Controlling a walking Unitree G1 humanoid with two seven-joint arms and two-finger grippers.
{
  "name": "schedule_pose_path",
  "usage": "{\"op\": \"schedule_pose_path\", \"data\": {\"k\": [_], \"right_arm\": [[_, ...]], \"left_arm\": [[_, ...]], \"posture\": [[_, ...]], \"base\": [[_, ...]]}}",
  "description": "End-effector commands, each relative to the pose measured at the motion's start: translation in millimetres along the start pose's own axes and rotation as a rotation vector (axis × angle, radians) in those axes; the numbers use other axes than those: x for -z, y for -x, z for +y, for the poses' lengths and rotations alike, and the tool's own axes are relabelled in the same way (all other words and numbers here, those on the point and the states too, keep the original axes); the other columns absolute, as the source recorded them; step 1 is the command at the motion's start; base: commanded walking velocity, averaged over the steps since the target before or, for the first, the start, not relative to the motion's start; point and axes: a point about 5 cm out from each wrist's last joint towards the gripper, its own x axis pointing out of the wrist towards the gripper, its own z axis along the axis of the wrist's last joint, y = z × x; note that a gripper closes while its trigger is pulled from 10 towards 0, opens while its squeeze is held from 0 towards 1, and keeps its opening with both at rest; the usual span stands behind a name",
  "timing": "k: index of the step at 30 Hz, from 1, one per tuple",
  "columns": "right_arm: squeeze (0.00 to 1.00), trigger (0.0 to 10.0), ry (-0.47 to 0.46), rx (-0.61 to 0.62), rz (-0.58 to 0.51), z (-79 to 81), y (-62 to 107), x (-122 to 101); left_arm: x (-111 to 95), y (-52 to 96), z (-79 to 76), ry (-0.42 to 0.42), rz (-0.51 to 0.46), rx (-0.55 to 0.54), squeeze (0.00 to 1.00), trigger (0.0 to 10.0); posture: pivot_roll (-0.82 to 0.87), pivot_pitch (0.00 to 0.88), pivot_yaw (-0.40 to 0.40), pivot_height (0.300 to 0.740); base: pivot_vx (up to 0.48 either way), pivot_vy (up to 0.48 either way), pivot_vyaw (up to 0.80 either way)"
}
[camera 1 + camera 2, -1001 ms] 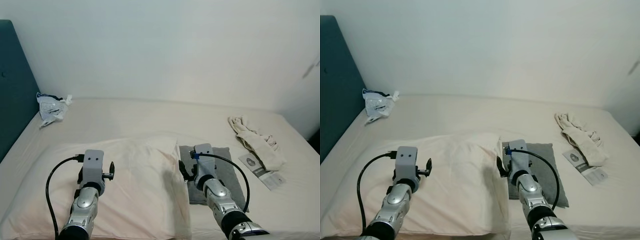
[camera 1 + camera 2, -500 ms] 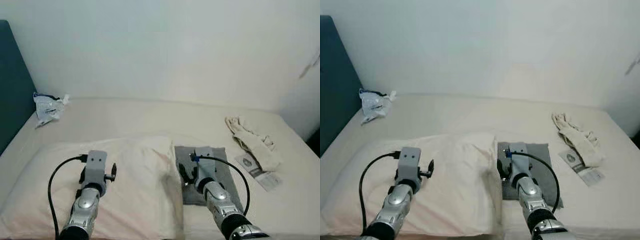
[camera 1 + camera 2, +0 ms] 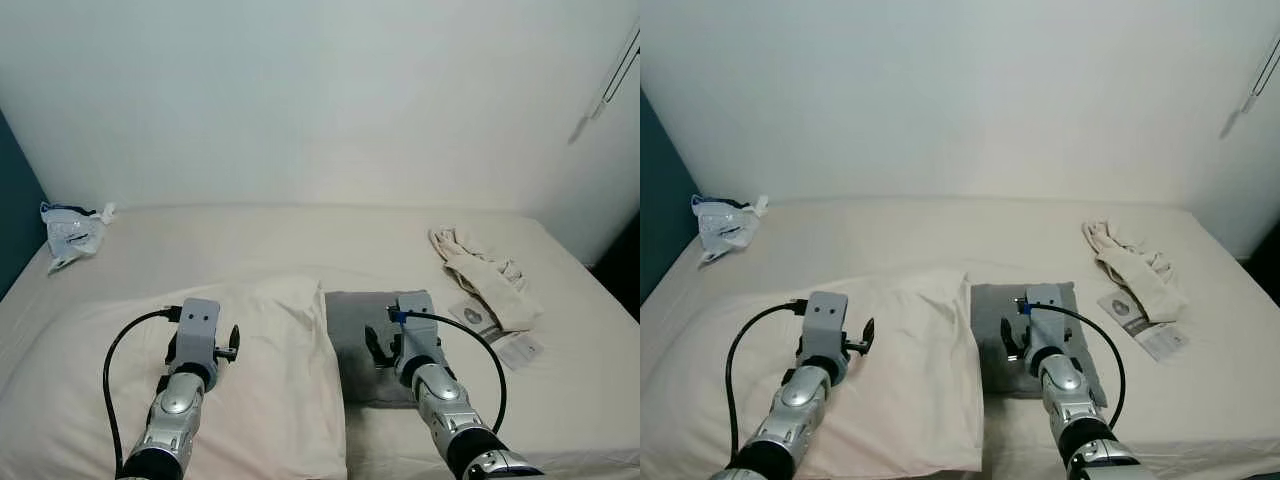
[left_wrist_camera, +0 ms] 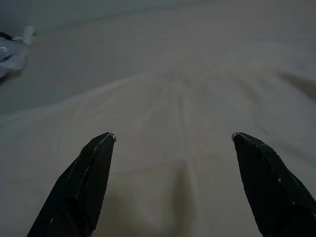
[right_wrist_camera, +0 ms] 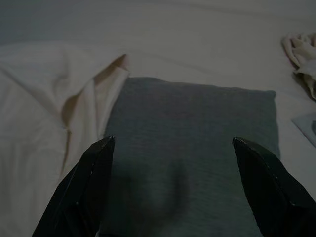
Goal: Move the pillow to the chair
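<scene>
So the pillow point(image 3: 840, 380) lies flat on the bed point(image 3: 940, 235), untouched. Above it hangs the left gripper point(image 4: 170, 143), jaws spread wide and empty; the right gripper point(image 5: 173, 143), equally wide and empty, sits just beside it over a grey cushion point(image 5: 197, 133), probably lining up a two-handed lift.

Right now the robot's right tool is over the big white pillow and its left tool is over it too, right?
Not quite. The right tool hangs open over the small grey cushion beside the pillow, as the right wrist view shows. The left tool is indeed over the big white pillow, open too.
</scene>
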Motion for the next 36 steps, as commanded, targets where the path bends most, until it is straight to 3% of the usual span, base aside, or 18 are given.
{"op": "schedule_pose_path", "data": {"k": [1, 8, 16, 25, 36], "right_arm": [[0.00, 10.0, -0.020, -0.013, -0.027, 1.1, -2.4, -7.3], [0.00, 10.0, 0.001, -0.127, -0.050, 11.4, -4.1, -13.8], [0.00, 10.0, 0.001, -0.106, -0.057, 8.6, -5.4, -17.1], [0.00, 10.0, 0.015, -0.087, -0.060, 2.2, -5.3, -19.1], [0.00, 10.0, 0.006, -0.051, -0.067, -4.9, -4.5, -19.5]], "left_arm": [[1.9, 2.0, 3.6, -0.023, -0.006, -0.009, 0.00, 10.0], [-3.7, -1.0, 11.9, -0.006, -0.020, -0.056, 0.00, 10.0], [-11.7, -4.5, 2.4, 0.000, -0.050, -0.007, 0.00, 10.0], [-17.2, -6.2, -3.1, 0.007, -0.073, 0.028, 0.00, 10.0], [-19.2, -6.9, -4.9, 0.001, -0.080, 0.057, 0.00, 10.0]], "posture": [[-0.04, 0.027, -0.065, 0.740], [-0.04, 0.025, -0.065, 0.715], [-0.04, 0.024, -0.059, 0.670], [-0.04, 0.026, -0.054, 0.670], [-0.04, 0.002, -0.054, 0.630]], "base": [[0.000, 0.000, 0.00], [0.000, 0.000, 0.00], [0.000, 0.000, 0.00], [0.000, 0.000, 0.00], [0.000, 0.000, 0.00]]}}
